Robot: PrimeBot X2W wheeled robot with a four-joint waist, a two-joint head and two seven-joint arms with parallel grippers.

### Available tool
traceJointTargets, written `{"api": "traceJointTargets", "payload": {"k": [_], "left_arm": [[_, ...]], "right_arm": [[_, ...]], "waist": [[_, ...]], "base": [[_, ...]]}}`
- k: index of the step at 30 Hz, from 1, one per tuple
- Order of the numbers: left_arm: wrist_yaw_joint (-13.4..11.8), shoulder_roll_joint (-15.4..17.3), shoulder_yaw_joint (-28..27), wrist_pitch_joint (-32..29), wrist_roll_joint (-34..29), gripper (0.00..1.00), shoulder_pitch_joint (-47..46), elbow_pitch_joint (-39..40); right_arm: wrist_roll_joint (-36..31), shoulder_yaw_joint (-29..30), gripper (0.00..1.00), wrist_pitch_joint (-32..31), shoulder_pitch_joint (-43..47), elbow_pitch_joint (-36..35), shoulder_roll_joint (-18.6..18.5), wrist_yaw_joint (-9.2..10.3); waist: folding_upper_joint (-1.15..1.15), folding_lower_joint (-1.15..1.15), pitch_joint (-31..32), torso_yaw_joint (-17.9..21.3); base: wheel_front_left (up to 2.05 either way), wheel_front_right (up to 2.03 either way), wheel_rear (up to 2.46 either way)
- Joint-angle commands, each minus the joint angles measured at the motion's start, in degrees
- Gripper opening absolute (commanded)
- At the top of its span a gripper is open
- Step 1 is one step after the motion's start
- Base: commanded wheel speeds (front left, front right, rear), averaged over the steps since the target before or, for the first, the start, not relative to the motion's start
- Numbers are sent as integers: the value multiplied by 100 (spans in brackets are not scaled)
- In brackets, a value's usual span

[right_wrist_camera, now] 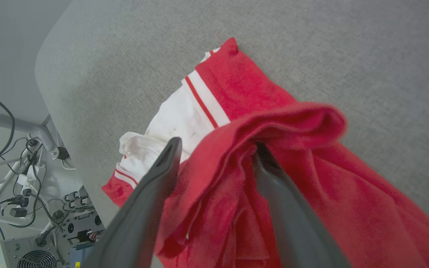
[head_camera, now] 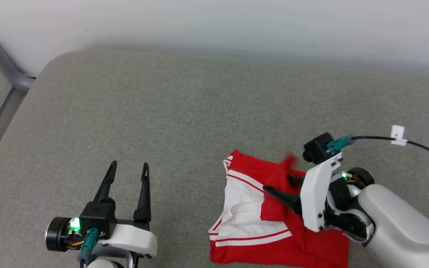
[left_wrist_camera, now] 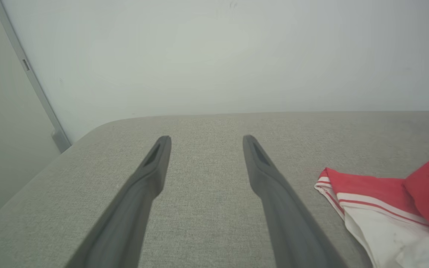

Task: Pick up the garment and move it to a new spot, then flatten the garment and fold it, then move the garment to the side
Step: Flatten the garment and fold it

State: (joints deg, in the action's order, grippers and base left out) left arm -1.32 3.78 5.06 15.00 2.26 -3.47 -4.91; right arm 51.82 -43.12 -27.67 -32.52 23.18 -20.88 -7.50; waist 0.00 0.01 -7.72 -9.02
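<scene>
Long dark tapered fingers of the right gripper [right_wrist_camera: 216,147] are seen spread apart. A raised fold of the red jersey-style T-shirt with white sleeves and striped trim [right_wrist_camera: 237,85] is draped over one finger and lies loosely between the two; nothing is clamped. The garment is crumpled at the near right of the grey woven padded surface [head_camera: 162,111], close to its front edge.

It is judged light, soft and limp, with no stiffness to keep a shape, so sagging and bunching are to be expected when it is lifted. A pinch on a doubled hem or a shoulder seam, where the knit is thicker, is judged the surer hold. Two well-spaced corners would be needed for flattening.

Well apart, at the near left, the left gripper [head_camera: 129,164] is held with its fingers wide and nothing between them. Farther off, the surface's coarse weave runs to a rounded corner and is met by a smooth pale wall [head_camera: 237,22].
</scene>
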Motion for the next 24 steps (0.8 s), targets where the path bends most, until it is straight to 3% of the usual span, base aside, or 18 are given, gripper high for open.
{"api": "traceJointTargets", "payload": {"k": [1,2,6,11,17,24], "left_arm": [[6,-2,-56,25,-31,100,98,-2],[10,0,-103,25,-55,100,182,27],[13,20,-151,25,-84,100,289,70],[7,28,-188,25,-111,100,363,100],[7,36,-234,25,-110,100,487,151],[-67,23,-292,24,-100,100,676,234]], "right_arm": [[63,35,100,340,-67,-200,-128,3],[-15,99,100,816,-6,-538,-403,3],[-355,374,100,1504,130,-881,-728,3],[-1303,1055,100,2627,408,-850,-790,3],[-2846,2456,100,3925,1176,-802,-321,3],[-4123,3818,100,4254,2289,-1440,654,3]], "waist": [[0,-1,163,107],[0,-1,306,223],[0,-1,429,395],[0,-1,511,533],[0,-1,652,697],[0,-1,799,806]], "base": [[0,0,0],[0,0,0],[0,0,0],[0,0,0],[0,0,0],[0,0,0]]}}
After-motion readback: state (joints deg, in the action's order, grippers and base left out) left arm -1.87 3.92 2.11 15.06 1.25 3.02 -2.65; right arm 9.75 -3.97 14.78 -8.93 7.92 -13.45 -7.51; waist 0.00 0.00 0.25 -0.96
